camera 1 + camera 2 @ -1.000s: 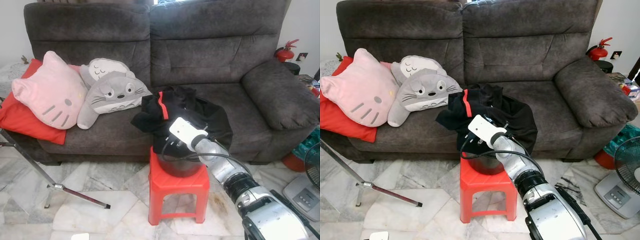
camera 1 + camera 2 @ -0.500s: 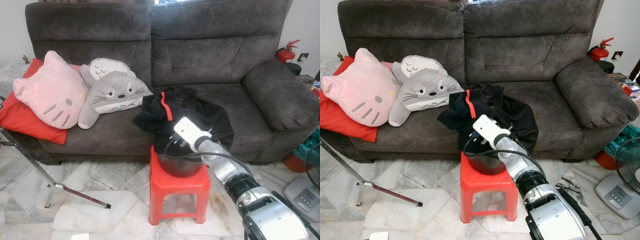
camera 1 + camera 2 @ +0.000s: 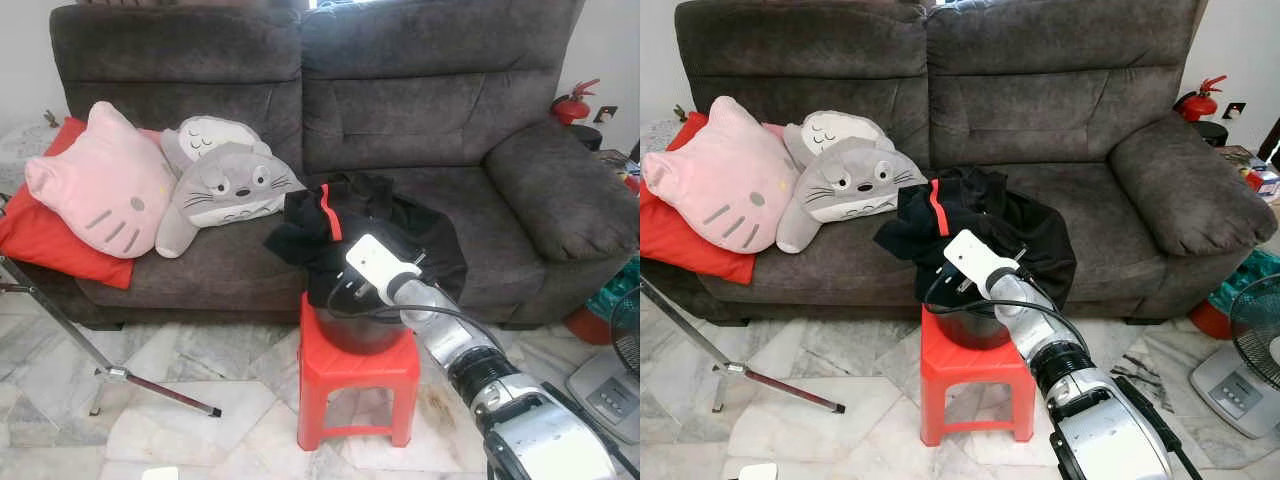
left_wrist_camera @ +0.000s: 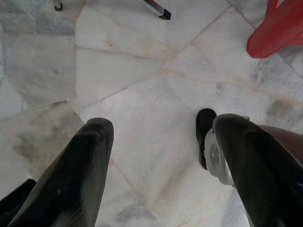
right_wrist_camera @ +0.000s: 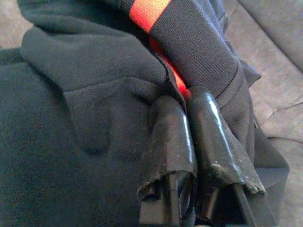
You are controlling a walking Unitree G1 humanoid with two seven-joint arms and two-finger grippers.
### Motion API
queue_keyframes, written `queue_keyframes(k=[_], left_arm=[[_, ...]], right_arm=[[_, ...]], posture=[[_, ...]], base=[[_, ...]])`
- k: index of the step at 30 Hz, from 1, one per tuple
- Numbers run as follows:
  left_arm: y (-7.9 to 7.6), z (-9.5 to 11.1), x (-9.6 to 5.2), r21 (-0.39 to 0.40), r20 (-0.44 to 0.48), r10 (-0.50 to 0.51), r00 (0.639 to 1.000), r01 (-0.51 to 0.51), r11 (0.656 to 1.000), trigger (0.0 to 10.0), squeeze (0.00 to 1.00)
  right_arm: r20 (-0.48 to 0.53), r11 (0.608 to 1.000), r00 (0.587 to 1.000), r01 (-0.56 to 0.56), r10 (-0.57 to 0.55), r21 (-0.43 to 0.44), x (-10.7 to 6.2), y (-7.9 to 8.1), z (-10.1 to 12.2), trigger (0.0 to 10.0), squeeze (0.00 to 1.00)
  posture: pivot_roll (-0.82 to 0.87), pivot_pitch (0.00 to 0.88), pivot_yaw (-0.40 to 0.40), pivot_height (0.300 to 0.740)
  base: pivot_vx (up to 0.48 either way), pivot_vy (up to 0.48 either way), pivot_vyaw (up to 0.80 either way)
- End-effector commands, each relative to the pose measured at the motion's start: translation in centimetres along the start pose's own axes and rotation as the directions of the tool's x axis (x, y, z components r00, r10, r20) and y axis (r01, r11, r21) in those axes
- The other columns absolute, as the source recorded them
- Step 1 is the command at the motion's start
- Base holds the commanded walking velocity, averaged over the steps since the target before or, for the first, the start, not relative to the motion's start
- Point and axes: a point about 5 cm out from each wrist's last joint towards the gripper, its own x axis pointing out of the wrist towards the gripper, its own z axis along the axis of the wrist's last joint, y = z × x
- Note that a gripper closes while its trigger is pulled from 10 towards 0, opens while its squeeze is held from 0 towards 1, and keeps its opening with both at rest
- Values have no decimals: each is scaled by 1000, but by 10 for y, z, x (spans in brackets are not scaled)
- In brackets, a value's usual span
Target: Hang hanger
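Right gripper pinched its fingers together on the black polo shirt collar, draped over a dark pot beneath; left gripper hung spread.

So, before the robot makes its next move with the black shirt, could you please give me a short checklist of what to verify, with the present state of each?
1. Right gripper at the black shirt: ok, fingertips pressed into the fabric by the red stripe.
2. Fabric pinched between the fingers: cannot tell, they sit closed together on the cloth.
3. Hanger located: not ok, none visible.
4. Shirt free to lift: cannot tell, it drapes from the sofa over a dark pot on the red stool.
5. Left gripper out of the way: ok, open, hanging over the floor.
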Motion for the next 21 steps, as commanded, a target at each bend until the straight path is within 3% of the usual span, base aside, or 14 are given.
queue_keyframes(k=[1,7,11,21], left_arm=[[2,-4,-1,5,-18,8,1000,-8,1000,10000,0],[2,-3,-1,6,-18,9,1000,-9,1000,10000,0],[1,-2,0,5,-17,5,1000,-5,1000,10000,0],[-1,-2,0,8,-20,-3,1000,3,1000,10000,0]], right_arm=[[60,999,997,44,-44,-2,2,-12,14,0,0],[217,993,970,114,-111,-2,0,-33,42,0,0],[290,989,945,144,-151,46,-5,-42,55,0,0],[305,990,942,126,-140,65,-22,-41,44,0,0]], posture=[[-65,0,54,740],[-75,0,56,740],[-78,0,55,740],[-95,0,57,740]], base=[[0,0,0],[0,0,0],[0,0,0],[0,0,0]])
